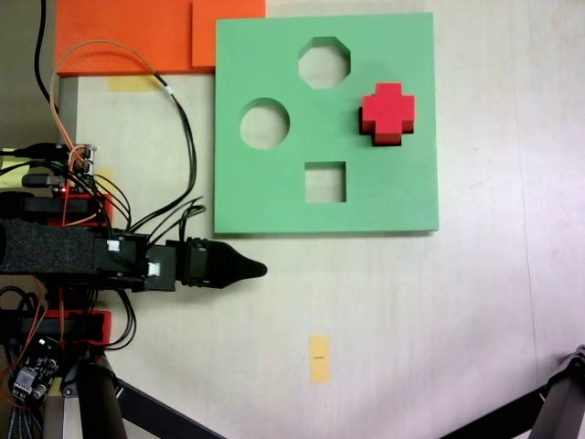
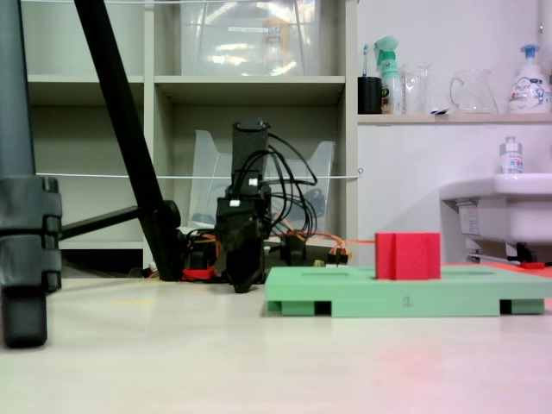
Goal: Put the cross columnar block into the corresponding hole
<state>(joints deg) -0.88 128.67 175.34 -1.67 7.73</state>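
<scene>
Left of frame in a fixed view from above, the arm lies stretched toward the right over the pale table [image 1: 411, 311]. Its gripper [image 1: 259, 269] ends in one dark pointed tip just below the lower left corner of the green board [image 1: 274, 55]; jaws stacked, so cannot tell whether parted or closed. Nothing seen between them. Black and orange cables loop above the arm. Orange foam sheets [image 1: 128, 32] sit at upper left, one touching the board's top edge.

Board cutouts, left to right: round hole [image 1: 264, 123], octagonal hole [image 1: 324, 62], square hole [image 1: 325, 182]. At the board's right side the cross columnar block [image 1: 388, 112] sits on top of the corresponding hole [image 1: 388, 140], only a dark sliver of the cutout showing at the block's lower edge. A yellow tape strip [image 1: 318, 358] lies on the table in the lower centre.

Low fixed side view: tripod leg at left, gripper [image 2: 244, 285] pointing down near the table, just left of the board [image 2: 405, 302]. Red block [image 2: 407, 256] stands up above the board's top surface, upright. Shelving [image 2: 250, 86] behind.
</scene>
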